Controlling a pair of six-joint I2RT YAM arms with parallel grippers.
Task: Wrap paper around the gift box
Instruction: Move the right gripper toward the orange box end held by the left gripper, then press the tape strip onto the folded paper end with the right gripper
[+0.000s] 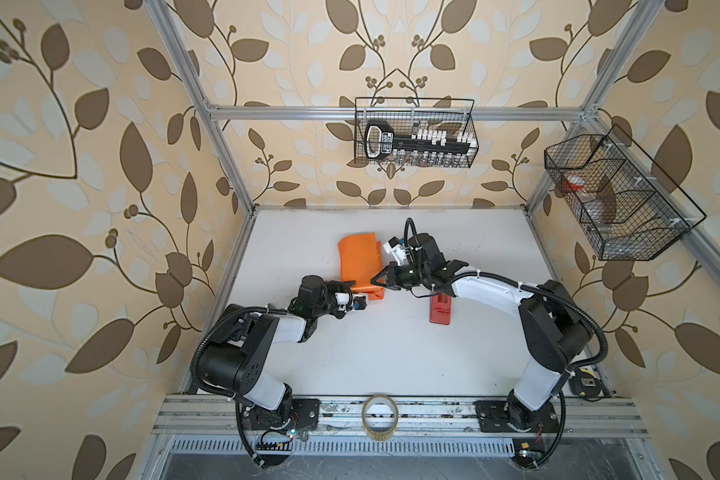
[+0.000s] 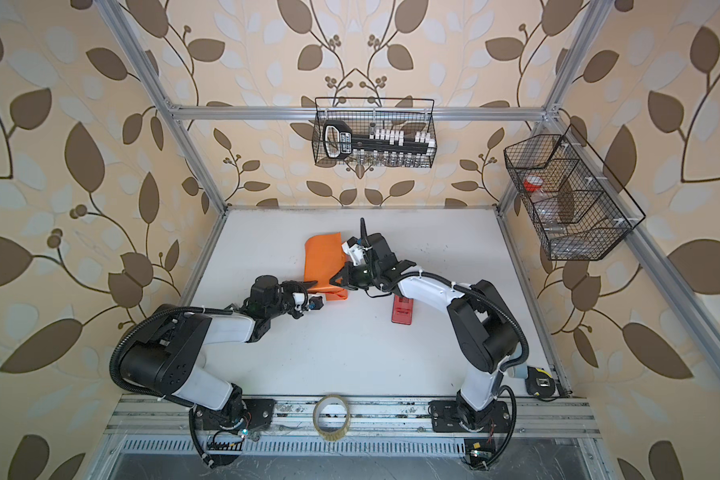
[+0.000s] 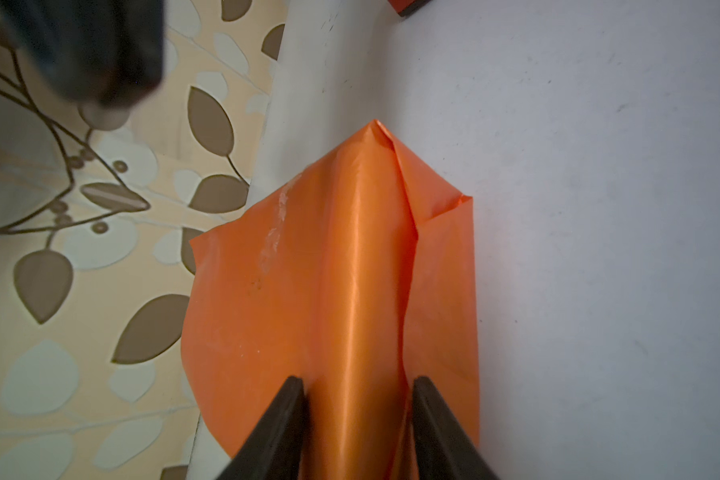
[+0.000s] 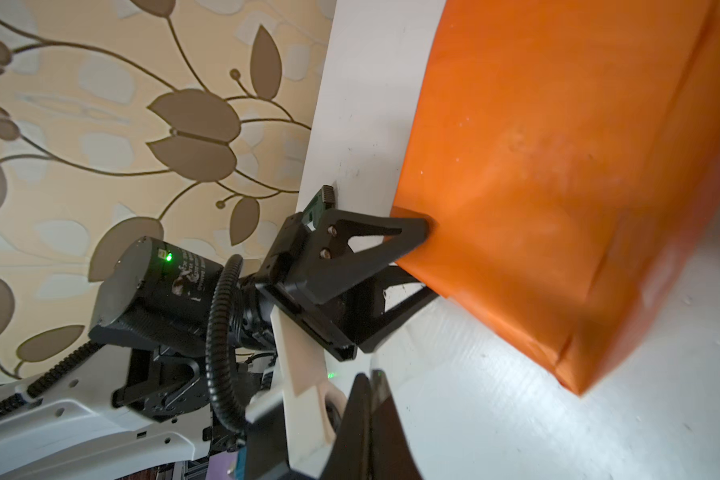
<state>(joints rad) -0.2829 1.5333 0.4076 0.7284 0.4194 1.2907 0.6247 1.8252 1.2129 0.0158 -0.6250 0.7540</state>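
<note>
The orange paper (image 1: pixel 360 257) (image 2: pixel 323 259) lies folded into a flat, boxy bundle at the middle back of the table. The gift box is hidden under it. My left gripper (image 1: pixel 356 286) (image 2: pixel 319 286) is shut on the bundle's near left edge. In the right wrist view one finger sits above and one below the paper (image 4: pixel 537 166) at the left gripper (image 4: pixel 429 259). In the left wrist view the left gripper (image 3: pixel 358 382) clamps an orange ridge of paper (image 3: pixel 308 270). My right gripper (image 1: pixel 376 280) (image 2: pixel 336 279) (image 4: pixel 366 376) is shut and empty, close beside the bundle's near right edge.
A red tape dispenser (image 1: pixel 440 309) (image 2: pixel 403 311) lies under the right forearm. A clear tape roll (image 1: pixel 380 417) (image 2: pixel 330 417) stands on the front rail. Wire baskets hang on the back wall (image 1: pixel 416 133) and the right wall (image 1: pixel 616 195). A tape measure (image 1: pixel 587 382) sits at the front right.
</note>
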